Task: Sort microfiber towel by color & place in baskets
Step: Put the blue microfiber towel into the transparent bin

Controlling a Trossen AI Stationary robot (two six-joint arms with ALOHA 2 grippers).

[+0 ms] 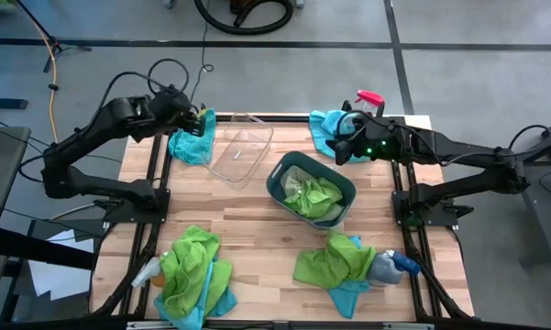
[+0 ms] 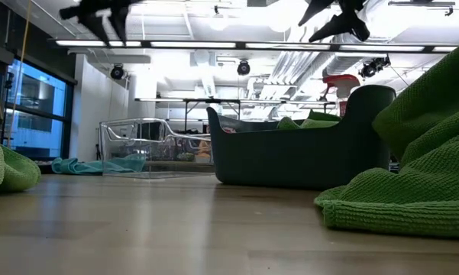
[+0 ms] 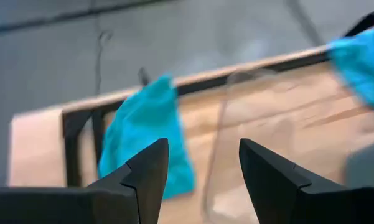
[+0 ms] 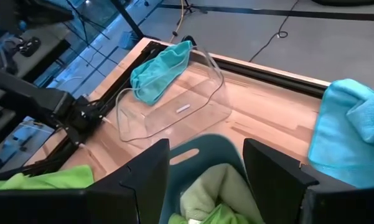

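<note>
Fuzzy lime-green microfiber towels (image 1: 312, 192) fill the opaque teal-grey rounded tub (image 1: 280, 179). The clear plastic tub (image 1: 241, 147) sits empty. Left claw (image 1: 202, 119) and right claw (image 1: 341, 147) hover, fingers apart.

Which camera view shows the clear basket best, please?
The right wrist view: the clear basket shows whole, empty, and a blue towel lies behind it. The high view shows it smaller; the low view only side-on; the left wrist view just a blurred rim.

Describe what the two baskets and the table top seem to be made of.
Clear basket: likely glossy transparent plastic; the table shows through. Dark teal basket: opaque, smooth moulded plastic with rounded corners. Table top: pale wood, visible plank seams and grain.
</note>
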